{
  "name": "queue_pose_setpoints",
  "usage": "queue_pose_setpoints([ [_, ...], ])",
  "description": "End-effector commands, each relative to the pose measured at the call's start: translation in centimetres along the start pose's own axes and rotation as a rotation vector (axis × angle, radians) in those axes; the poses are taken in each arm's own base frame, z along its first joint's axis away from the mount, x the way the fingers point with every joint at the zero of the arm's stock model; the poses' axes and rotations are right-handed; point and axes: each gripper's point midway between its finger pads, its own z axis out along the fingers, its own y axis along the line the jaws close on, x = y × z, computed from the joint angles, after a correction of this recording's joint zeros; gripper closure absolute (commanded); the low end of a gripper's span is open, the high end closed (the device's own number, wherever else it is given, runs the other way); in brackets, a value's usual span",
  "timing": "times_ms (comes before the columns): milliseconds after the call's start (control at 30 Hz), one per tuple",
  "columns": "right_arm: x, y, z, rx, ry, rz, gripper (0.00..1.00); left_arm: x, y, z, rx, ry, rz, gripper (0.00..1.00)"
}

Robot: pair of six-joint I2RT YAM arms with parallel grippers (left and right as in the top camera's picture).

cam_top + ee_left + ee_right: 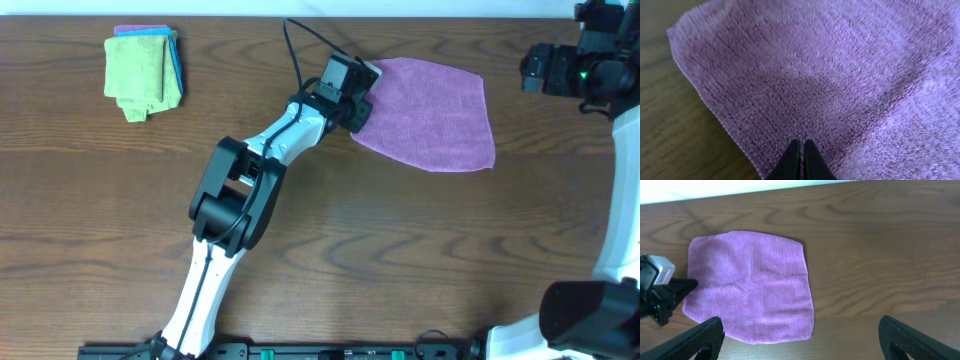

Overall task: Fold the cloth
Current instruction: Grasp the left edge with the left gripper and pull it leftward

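The cloth (430,115) is lilac and lies spread flat on the wooden table at the back right; its left border (705,97) runs past the fingers in the left wrist view. My left gripper (360,105) reaches over that left edge. Its jaws (801,145) are shut, with a thin strip of lilac pile between the tips. From the right wrist the cloth (752,285) shows whole, with the left gripper's fingertips (689,284) at its left edge. My right gripper (800,330) hangs wide open above the table, off the cloth's far right corner.
A folded lime-green cloth (140,70) lies on a blue one (177,62) at the back left. The left arm (240,190) stretches diagonally across the table's middle. The right arm's body (600,70) stands at the far right edge.
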Motion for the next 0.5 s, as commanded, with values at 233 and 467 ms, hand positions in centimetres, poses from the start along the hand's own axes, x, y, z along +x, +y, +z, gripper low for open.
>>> queue_pose_setpoints([
  [233,0.5,0.0,0.1,-0.007,0.016,-0.007,0.01,1.8,0.6,0.9,-0.024,0.063,0.051,0.94],
  [467,0.7,0.0,0.0,-0.007,0.023,-0.005,0.01,4.1,4.9,0.1,-0.244,0.167,0.054,0.94],
])
